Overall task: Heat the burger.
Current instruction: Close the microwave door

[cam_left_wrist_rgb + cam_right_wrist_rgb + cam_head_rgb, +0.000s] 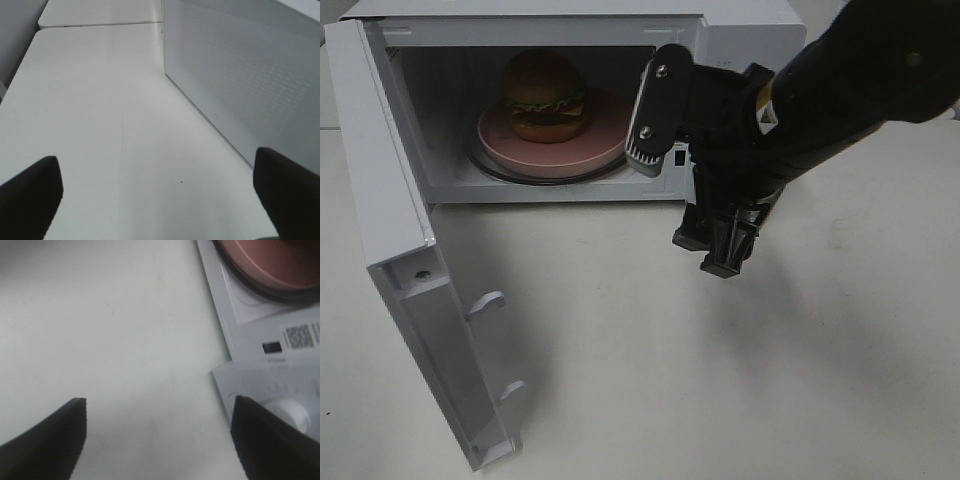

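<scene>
The burger (544,95), with its golden bun, lettuce and patty, sits on a round pink plate (605,130) inside the open white microwave (750,30). My right gripper (710,252) hangs open and empty just in front of the microwave's right side, above the table. In the right wrist view its fingers (47,440) stand wide apart over bare table, with the plate's edge (270,262) beyond. My left gripper (157,200) is open and empty beside the microwave's perforated side wall (250,75). It does not show in the exterior high view.
The microwave door (395,250) stands swung open to the left, reaching toward the table's front edge, with two handle loops (485,303). The microwave's control knob (287,412) lies close to my right gripper. A second white table (95,12) adjoins behind.
</scene>
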Controlling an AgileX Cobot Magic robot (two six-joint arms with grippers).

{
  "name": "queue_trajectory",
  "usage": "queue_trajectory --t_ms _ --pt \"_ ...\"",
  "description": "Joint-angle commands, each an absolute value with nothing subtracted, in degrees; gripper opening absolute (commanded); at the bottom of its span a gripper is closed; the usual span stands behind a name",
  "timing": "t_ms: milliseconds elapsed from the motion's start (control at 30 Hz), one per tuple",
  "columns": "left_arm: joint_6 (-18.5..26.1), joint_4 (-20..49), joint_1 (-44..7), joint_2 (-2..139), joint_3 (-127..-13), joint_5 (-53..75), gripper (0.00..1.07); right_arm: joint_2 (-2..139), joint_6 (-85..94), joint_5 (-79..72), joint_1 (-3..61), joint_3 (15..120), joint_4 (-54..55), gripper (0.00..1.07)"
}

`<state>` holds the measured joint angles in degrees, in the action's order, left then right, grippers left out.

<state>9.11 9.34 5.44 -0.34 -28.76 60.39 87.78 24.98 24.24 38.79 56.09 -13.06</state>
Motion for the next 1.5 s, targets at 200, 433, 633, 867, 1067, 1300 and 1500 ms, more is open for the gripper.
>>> queue_trajectory --t_ms 200,433,633,867,1067,1300,1500 --pt "8.94 9.51 5.21 -1.55 -28.53 59.64 0.98 78.61 6.59 35.58 38.9 52.25 -12.95 0.76" --pt "8.94 9.51 5.21 -1.55 -28.53 59.64 0.98 74.26 -1.43 50.02 38.9 52.08 -12.83 0.76" --pt "8.94 9.51 5.21 -1.55 -28.53 59.64 0.98 71.85 -2.01 53.92 38.9 52.08 -12.61 0.76" --pt "8.94 9.51 5.21 -1.55 -28.53 59.64 0.98 68.7 -2.01 56.09 38.9 49.68 -11.06 0.76" --pt "8.94 9.51 5.21 -1.55 -28.53 59.64 0.98 61.08 -2.01 56.15 37.99 42.46 -10.14 0.76" --pt "8.94 9.51 5.21 -1.55 -28.53 59.64 0.98 53.8 -2.01 56.09 30.25 37.13 -7.16 0.76" --pt "8.94 9.51 5.21 -1.55 -28.53 59.64 0.98 43.37 -3.61 57.93 21.2 34.89 -3.78 0.76"
